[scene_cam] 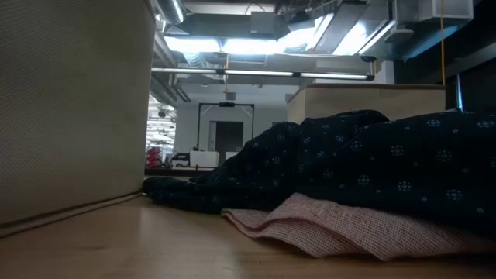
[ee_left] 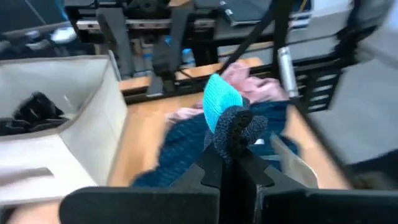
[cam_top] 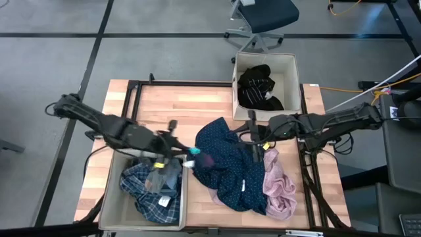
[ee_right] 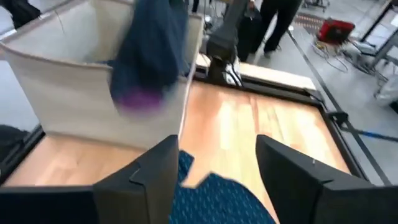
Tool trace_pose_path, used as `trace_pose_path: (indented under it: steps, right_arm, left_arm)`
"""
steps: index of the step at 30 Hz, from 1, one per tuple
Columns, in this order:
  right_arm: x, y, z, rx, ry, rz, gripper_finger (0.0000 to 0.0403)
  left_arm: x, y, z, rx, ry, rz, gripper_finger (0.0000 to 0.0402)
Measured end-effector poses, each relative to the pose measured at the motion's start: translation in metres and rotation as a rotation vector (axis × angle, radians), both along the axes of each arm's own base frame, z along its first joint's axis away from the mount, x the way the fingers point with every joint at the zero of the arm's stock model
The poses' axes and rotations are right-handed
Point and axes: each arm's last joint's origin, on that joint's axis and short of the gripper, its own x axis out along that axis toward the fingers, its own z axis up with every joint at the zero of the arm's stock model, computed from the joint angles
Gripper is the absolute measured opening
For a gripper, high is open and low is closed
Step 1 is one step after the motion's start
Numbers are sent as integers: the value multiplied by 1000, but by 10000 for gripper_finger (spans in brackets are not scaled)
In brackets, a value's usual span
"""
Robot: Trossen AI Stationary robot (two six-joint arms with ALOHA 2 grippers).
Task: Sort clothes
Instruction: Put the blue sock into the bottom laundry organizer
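**Small load near the bin rim, big pile crowding the middle**

High view. Your left gripper (cam_top: 187, 158) sits over the inner rim of the near bin (cam_top: 112, 197), where the plaid shirt (cam_top: 148, 187) already lies. Jaws closed on a small teal and dark piece (cam_top: 195, 153). It looks to hang right at the rim, so a release here could drop it on the tabletop (cam_top: 171, 105) or the rim rather than inside. Your right gripper (cam_top: 255, 153) hovers over the dotted navy garment (cam_top: 230, 164), with the pink garment (cam_top: 279, 187) just beside it. The far bin (cam_top: 245, 99) holds black clothes (cam_top: 260, 87). Open tabletop lies between the bins; the pile runs close to the near edge, so a drag could pull cloth over it.

Low view. Navy lies on top of pink. Lift one and the other may come along.

Left wrist view. Jaws pinch the piece by a small fold; the grip looks thin, and a quick swing might shake it loose.

Right wrist view. Jaws wide open, empty, above navy cloth. The near bin's wall stands close ahead, so mind it when reaching.
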Motion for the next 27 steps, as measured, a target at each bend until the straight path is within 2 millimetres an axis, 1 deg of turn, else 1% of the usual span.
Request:
trace_pose_path:
  steps: [2,6,9,12,16,20,22,24,27]
  right_arm:
    - [-6,-2,0,-8,27,-13,222]
    - [-10,-3,-8,3,117,-55,229]
    - [-11,-4,-12,-3,163,-63,229]
    - [-12,-4,-15,2,190,-70,229]
    - [-12,-4,-15,15,191,-76,229]
    - [-12,-4,-15,12,190,-80,229]
    - [-12,-5,-15,3,189,-98,229]
    - [-12,-5,-15,-6,186,-111,229]
    - [-12,-6,-15,-13,185,-122,229]
  left_arm:
    - [-20,-1,15,-89,15,-26,6]
    - [-59,1,34,-334,123,-49,3]
    - [-82,1,39,-482,211,-51,3]
    - [-96,0,30,-552,325,-10,4]
    - [-102,-7,0,-584,499,129,2]
    - [-97,-18,-32,-602,601,226,13]
    - [-93,-23,-45,-593,624,251,19]
    - [-87,-24,-52,-571,637,270,27]
    - [-81,-22,-55,-570,634,302,46]
